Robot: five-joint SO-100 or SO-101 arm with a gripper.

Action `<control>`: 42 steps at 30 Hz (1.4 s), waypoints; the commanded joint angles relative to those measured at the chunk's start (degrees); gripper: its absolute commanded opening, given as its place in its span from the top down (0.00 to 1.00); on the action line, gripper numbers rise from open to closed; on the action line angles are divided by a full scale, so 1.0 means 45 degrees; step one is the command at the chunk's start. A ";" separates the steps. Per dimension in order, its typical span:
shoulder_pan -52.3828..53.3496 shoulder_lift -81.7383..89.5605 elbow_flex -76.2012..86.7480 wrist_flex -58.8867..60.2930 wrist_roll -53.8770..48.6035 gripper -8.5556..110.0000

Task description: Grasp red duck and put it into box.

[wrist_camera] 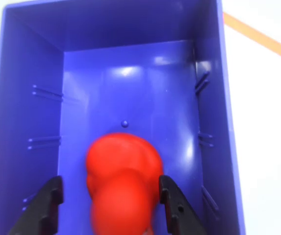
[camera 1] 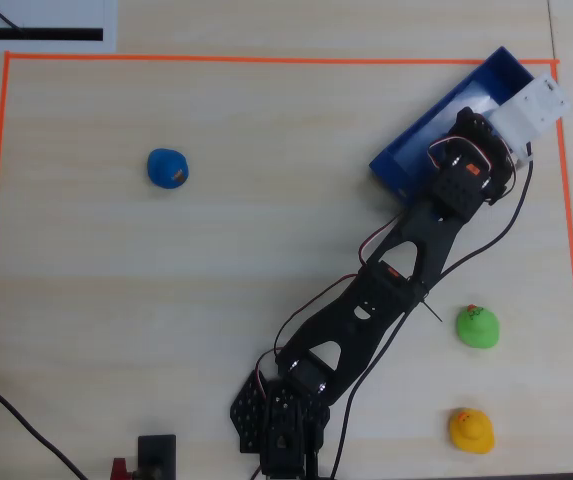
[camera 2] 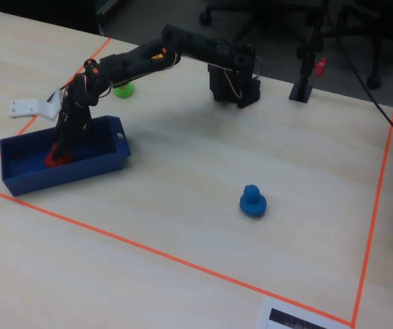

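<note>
Red duck (wrist_camera: 123,183) lying on box (wrist_camera: 130,83) floor; gripper (wrist_camera: 112,193) fingers apart, straddling duck.

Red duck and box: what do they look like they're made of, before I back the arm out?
The red duck looks like soft rubber or vinyl: rounded, seamless, evenly matte with no sharp glints. That is a guess from its look. The box looks like rigid moulded plastic: glossy blue floor with bright light reflections, thin straight walls and small moulded ribs. The gripper fingers look like matte black plastic.

The pale wooden desk (camera 1: 216,250) carries the box (camera 1: 421,135), with blue duck (camera 1: 168,167) well apart, green duck (camera 1: 477,326) and yellow duck (camera 1: 471,430) nearer.
</note>
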 commanded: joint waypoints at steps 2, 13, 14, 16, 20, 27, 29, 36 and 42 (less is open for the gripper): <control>-0.0117 0.1016 -0.0879 0.0059 0.0352 0.69; -0.1035 0.5020 -0.0781 0.0215 0.3594 0.78; -0.1191 0.5723 -0.0664 0.0586 0.3945 0.85; -0.1582 0.7285 -0.0156 0.2051 0.3984 0.93; -0.2695 1.1953 0.4492 0.3906 0.1504 0.93; -0.4805 2.2930 1.8184 0.4766 -0.2520 0.93; -0.5508 2.5313 2.1133 0.5254 -0.2930 0.93; -0.8066 2.9824 2.7109 0.6191 -0.3379 0.93; -0.9570 3.2363 2.9277 0.6504 -0.3262 0.93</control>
